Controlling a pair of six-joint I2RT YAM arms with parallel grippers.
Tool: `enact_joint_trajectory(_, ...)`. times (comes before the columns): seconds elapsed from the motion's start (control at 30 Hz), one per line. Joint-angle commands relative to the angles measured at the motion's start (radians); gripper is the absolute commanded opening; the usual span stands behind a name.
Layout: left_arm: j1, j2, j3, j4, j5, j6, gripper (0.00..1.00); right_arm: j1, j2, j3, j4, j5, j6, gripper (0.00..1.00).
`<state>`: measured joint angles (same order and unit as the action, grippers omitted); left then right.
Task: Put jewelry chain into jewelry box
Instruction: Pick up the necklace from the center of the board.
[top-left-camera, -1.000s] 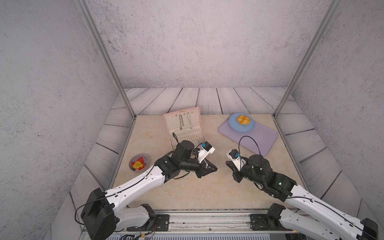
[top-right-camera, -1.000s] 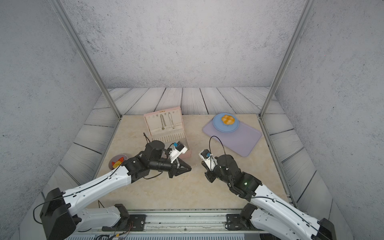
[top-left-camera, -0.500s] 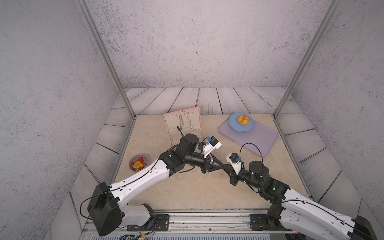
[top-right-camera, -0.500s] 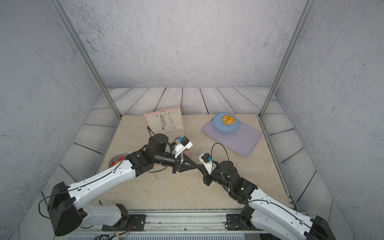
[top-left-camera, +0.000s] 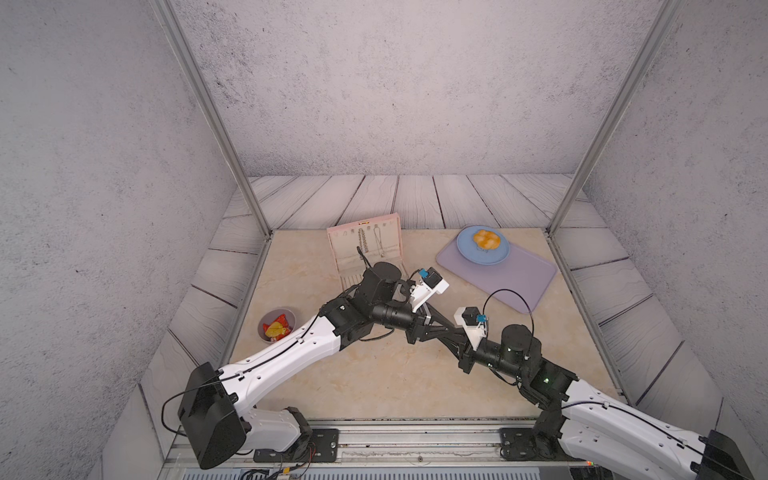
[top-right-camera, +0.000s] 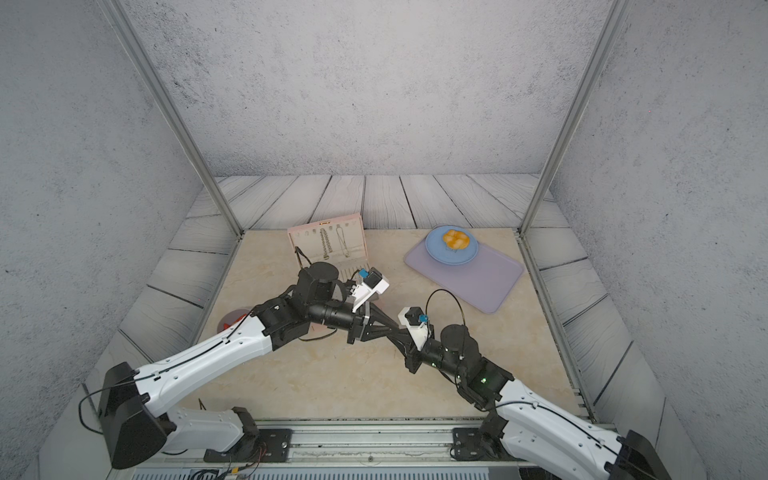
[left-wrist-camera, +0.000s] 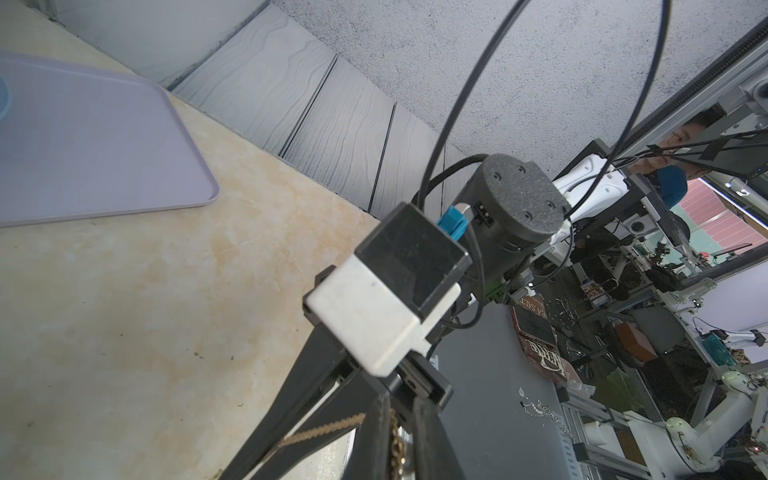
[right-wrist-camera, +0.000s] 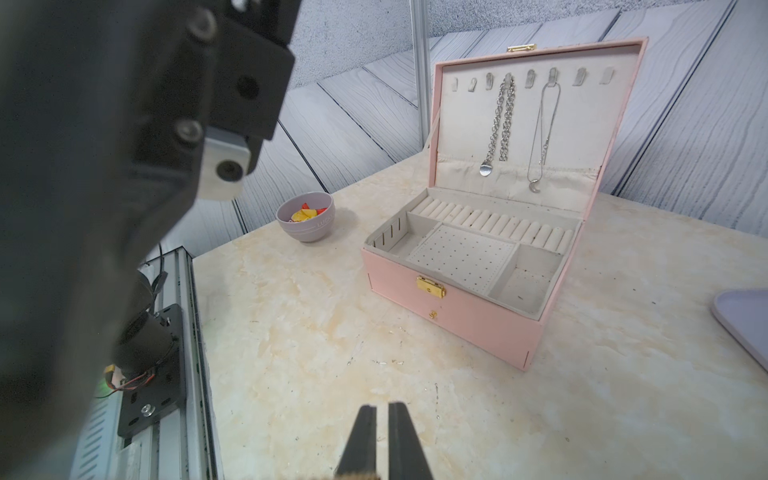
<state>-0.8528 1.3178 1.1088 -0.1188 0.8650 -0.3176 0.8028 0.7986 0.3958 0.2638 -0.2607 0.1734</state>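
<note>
Pale marbled tabletop (top-left-camera: 374, 374) boxed in by grey walls, with both robot arms reaching in from the near edge and meeting over its middle. The left arm (top-left-camera: 291, 353) and right arm (top-left-camera: 602, 415) cross at their tips there. Far right lies a lilac tray (top-left-camera: 519, 282) carrying a blue plate (top-left-camera: 467, 252) with an orange bun (top-left-camera: 484, 239) on it. At the back stands the pink jewelry box (right-wrist-camera: 478, 316), lid up, a thick silver chain (right-wrist-camera: 500, 124) and a thin silver necklace (right-wrist-camera: 544, 137) hanging from hooks in the lid. A small bowl (right-wrist-camera: 305, 235) of red and yellow bits sits off to the left. The left gripper (left-wrist-camera: 400, 419) has its fingers pressed together on the jewelry chain (left-wrist-camera: 320, 428), which is held above the table on the near side of the box, not in it, and runs across to the other arm's fingers. The right gripper (right-wrist-camera: 382, 409) shows a thin slit between its fingers; whether it pinches the chain I cannot tell.
</note>
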Motion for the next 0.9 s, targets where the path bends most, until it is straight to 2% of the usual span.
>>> enact_joint_trajectory(0.0, -0.006, 0.009, 0.036, -0.006, 0.013, 0.017, 0.02, -0.001, 0.001, -0.016, 0.041, -0.018, 0.017, 0.13)
enact_joint_trajectory(0.43, -0.005, -0.006, 0.046, -0.025, -0.005, 0.033, 0.02, -0.001, 0.0, -0.032, 0.036, 0.009, 0.018, 0.13)
enact_joint_trajectory(0.53, -0.006, -0.016, 0.044, -0.03, -0.008, 0.04, 0.02, -0.001, -0.007, -0.032, 0.03, 0.018, 0.017, 0.1)
enact_joint_trajectory(0.7, -0.005, -0.04, 0.027, -0.058, -0.052, 0.061, 0.02, -0.001, -0.03, -0.037, 0.011, 0.054, 0.021, 0.04)
enact_joint_trajectory(0.87, 0.02, -0.104, -0.045, -0.08, -0.152, 0.053, 0.01, -0.001, -0.069, -0.013, -0.088, 0.132, 0.009, 0.0)
